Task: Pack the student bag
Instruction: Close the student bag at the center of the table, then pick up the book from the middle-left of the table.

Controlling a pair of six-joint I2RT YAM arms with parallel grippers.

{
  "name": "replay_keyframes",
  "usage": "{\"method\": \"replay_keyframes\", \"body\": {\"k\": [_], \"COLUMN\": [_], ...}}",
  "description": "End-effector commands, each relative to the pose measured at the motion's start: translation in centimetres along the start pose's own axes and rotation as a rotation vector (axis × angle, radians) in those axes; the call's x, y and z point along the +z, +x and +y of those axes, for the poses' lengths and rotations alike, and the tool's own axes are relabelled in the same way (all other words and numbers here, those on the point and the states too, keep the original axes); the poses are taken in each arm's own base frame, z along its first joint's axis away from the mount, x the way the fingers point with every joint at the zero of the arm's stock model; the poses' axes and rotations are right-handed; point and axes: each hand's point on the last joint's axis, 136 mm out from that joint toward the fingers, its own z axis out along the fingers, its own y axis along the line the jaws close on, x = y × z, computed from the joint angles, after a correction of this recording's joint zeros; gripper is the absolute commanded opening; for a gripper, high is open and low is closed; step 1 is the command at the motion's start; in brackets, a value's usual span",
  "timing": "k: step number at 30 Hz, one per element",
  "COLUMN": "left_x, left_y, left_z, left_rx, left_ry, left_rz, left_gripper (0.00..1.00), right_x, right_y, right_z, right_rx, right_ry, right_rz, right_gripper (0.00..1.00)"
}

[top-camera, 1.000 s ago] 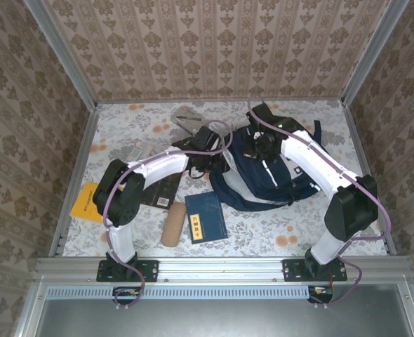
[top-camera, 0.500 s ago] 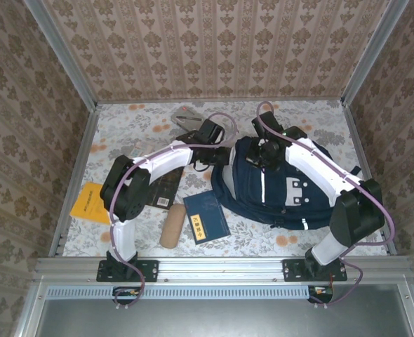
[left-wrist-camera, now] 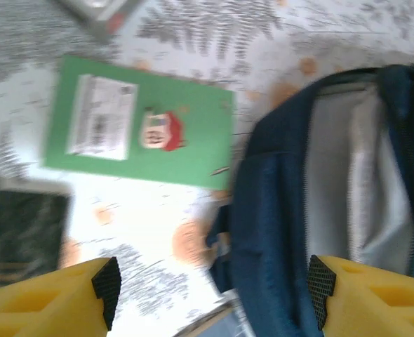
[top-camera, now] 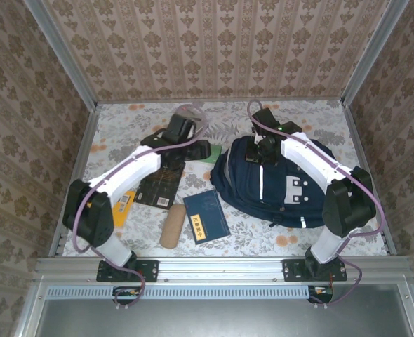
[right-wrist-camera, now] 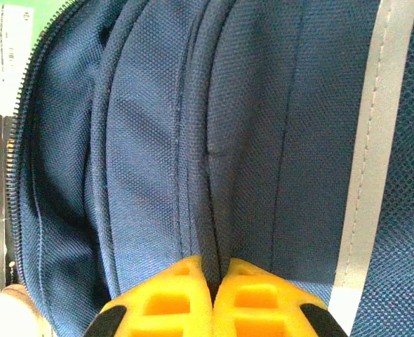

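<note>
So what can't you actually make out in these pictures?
Inside the student bag: left wrist view, grey lining shows at the mouth; the frame edge cuts off the rest.
Green book label: left wrist view, too blurred to read.
Grey object: left wrist view, cut by the top edge.
Orange book: top view, mostly under the left arm.
Right hand: right wrist view, its closed fingers hide how much bag fabric is pinched.

Floral table [top-camera: 133,123], student bag [top-camera: 252,191], blue book [top-camera: 205,216], possibly cork roll [top-camera: 171,225]

No txt legible; print on blue book [top-camera: 206,216] & green book [left-wrist-camera: 140,123] too blurry.
</note>
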Motion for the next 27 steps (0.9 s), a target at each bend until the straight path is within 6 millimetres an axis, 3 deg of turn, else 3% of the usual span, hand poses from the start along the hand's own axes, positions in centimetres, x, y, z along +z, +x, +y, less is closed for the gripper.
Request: {"method": "replay_keyframes", "body": {"k": [1, 3, 7, 13, 17, 21, 27], "left_x": [-1.8, -2.9, -4.5, -5.7, -5.7, -4.6, -2.3], "left_y": [1.8, 2.6, 3.9, 6.0, 6.7, 5.8, 4.8], "left_z": [4.1, 6.1, 9.8, 12.9, 15.1, 17.4, 20.0], "left_rx": [-0.020, -0.046, -0.128, -0.204, -0.245, -0.323, -0.457], "left_ry": [-0.098, -0.131, -0.170, -0.187, -0.188, -0.150, -0.092], "left_rz": [0.028, 0.020, 0.011, 0.024, 0.038, 0.036, 0.044], "left_gripper": [0.77, 0.83, 0.84, 0.80, 0.78, 0.75, 0.71], "right_x": [0.7, 0.9, 0.0, -1.5, 0.0, 1.9, 6.0], "right_y": [-0.3, 0.0, 0.0, 1.2, 3.3, 4.6, 5.9], "right_z": [0.6, 0.2, 0.3, 4.1, 8.6, 12.7, 16.8], "right_rx": [-0.058, -0.067, -0.094, -0.129, -0.142, -0.126, -0.033], "right_ry": [-0.032, -0.009, 0.020, -0.100, -0.221, -0.301, -0.390], "right_rz": [-0.013, -0.014, -0.067, -0.126, -0.102, -0.089, -0.042], "right_gripper": [0.17, 0.30, 0.41, 0.42, 0.42, 0.42, 0.48]}}
